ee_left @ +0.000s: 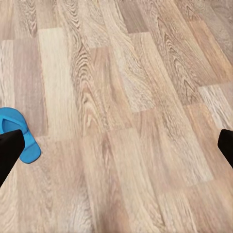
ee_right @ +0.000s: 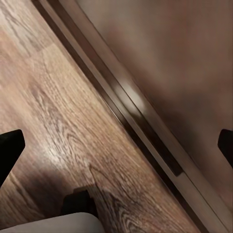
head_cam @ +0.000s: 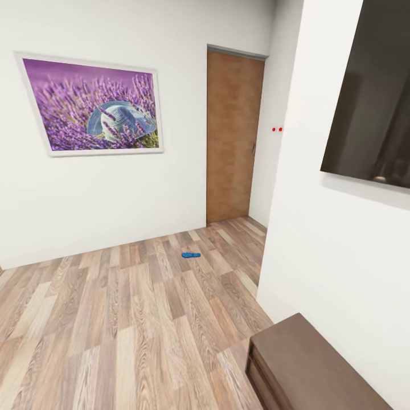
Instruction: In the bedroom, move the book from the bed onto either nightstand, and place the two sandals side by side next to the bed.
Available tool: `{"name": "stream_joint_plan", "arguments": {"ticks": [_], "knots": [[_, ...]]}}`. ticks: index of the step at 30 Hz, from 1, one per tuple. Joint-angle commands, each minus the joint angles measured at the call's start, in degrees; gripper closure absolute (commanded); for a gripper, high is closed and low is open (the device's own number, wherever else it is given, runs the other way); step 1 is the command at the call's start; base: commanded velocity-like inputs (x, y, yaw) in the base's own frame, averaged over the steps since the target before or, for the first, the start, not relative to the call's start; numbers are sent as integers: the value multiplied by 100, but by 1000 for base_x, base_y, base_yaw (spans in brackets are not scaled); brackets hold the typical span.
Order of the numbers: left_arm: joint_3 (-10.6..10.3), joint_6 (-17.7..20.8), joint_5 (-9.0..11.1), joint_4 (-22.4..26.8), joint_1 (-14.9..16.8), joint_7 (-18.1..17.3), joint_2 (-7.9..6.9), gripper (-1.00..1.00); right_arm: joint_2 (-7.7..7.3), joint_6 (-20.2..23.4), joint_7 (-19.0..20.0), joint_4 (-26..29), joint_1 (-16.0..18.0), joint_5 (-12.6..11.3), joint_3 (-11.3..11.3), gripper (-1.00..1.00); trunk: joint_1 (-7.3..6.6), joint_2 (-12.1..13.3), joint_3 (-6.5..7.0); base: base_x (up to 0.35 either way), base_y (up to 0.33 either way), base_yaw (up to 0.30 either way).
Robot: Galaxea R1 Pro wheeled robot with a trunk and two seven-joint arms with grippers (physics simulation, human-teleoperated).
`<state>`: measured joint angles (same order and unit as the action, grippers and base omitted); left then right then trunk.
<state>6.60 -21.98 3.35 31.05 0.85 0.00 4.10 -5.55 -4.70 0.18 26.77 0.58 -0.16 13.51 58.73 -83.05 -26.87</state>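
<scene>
Down at the left gripper (ee_left: pixel 116 145), the two dark fingertips sit at opposite edges of the left wrist frame, spread wide with nothing between them but brown wood-plank floor (ee_left: pixel 126 97). A bright blue flat-soled sandal (ee_left: pixel 22 133) lies at the middle left of that frame, partly behind one fingertip. The right gripper (ee_right: pixel 116 148) is likewise spread and empty, hanging over floor beside the edge of a dark brown wooden cabinet (ee_right: pixel 179 73).

In the head view, a second small blue sandal (head_cam: pixel 191 255) lies mid-frame on the planks, before a brown wooden door (head_cam: pixel 230 136); a framed lavender picture (head_cam: pixel 94 105) hangs upper left. I judge the sandal-gathering step is underway; next calls for lowering onto the near sandal.
</scene>
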Motion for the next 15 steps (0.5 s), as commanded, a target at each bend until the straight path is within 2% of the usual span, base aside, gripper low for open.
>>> {"name": "stream_joint_plan", "arguments": {"ticks": [1,11,15], "knots": [[8,-16,34,-3,3,-9,3,-100,1,-20,3,-5,4,-2,11,-100,0,-3,-6,13,0,0],[10,-11,34,-3,3,-9,3,-100,1,-20,1,-5,4,-2,11,-100,0,-3,-6,143,-126,0],[10,-15,34,-3,3,-9,3,-100,1,-17,3,-5,4,-2,11,-100,0,-3,-6,69,-63,0]]}}
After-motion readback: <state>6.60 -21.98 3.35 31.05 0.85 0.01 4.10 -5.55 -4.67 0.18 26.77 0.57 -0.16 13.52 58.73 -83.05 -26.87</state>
